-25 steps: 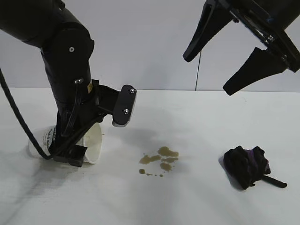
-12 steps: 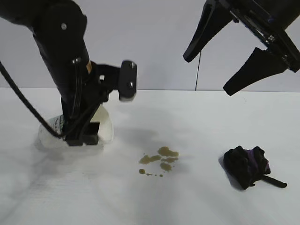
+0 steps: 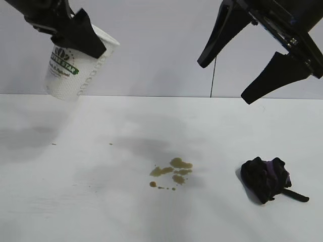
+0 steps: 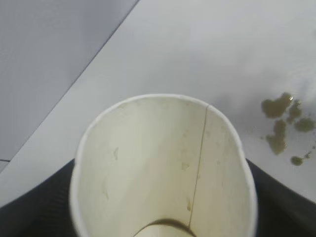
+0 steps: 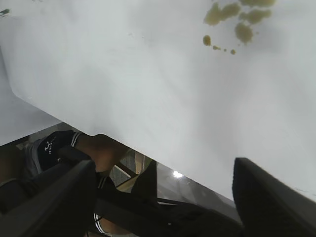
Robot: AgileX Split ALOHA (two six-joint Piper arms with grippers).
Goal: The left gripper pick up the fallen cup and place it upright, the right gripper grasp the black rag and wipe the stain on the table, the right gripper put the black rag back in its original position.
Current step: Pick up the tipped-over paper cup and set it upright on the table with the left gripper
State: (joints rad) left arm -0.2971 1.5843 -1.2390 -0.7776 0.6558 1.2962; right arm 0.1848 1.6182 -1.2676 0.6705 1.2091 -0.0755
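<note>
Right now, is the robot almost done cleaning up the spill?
Not yet. The left gripper has the cup lifted off the table, tilted, not stood up. The stain is unwiped, the black rag lies untouched, and the right gripper hangs open above it.

exterior cam low, near level, facing across the table [image 3: 75, 201] to the wall. left wrist cam close, looking down into the cup [image 4: 163, 163]. all three views share the stain [image 3: 171, 173].
</note>
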